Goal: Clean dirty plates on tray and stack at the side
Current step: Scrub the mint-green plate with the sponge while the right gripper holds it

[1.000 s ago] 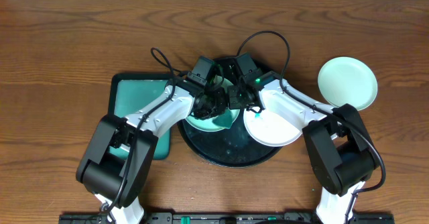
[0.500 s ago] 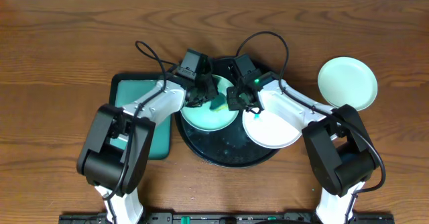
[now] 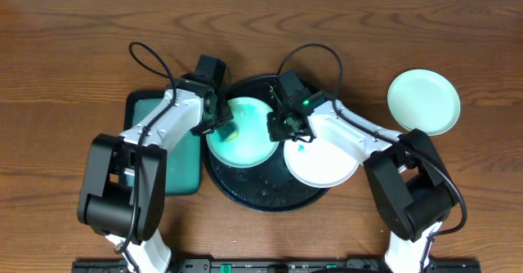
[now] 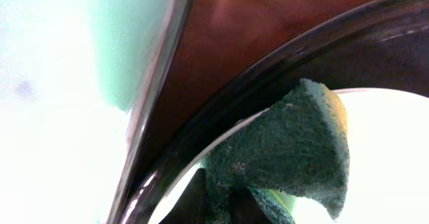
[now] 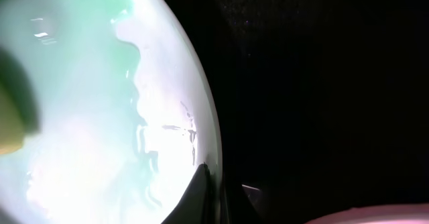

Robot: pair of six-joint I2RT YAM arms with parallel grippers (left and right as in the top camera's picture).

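- Nearest us, the black tray [image 3: 263, 194] sat mid-table [image 3: 65, 60], its bare floor flecked with droplets. A rectangular teal tray [image 3: 176, 163] lay just beside it on the left.
- On the black tray's right side lay the white plate [image 3: 323, 160], lapping over the rim. A small teal mark showed near its far edge, and we judged it not yet cleaned.
- Farther in, a mint-green plate [image 3: 245, 146] lay flat on the tray's left half, just beside the white one. Its face was wet and streaked, and we saw no smear on it.
- The left gripper [image 3: 222, 126] was clamped on a green-and-yellow sponge [image 4: 288, 150], held at that plate's left edge.
- The right gripper [image 3: 280, 127] stood opposite, its jaws drawn nearly together on the plate's right rim, apparently steadying it.
- We read the step as scrubbing the mint-green plate, with the wipe close to finished.
- Farthest off, a second mint-green plate [image 3: 423, 101] rested on bare wood at the far right, well apart from the tray. It looked clean, and we took it for the start of the stack.
- The next move, as we judged it, called for lifting the sponge clear. The right arm would then need a firm rim grip to carry the wet plate across and set it squarely on that far plate without a slip.
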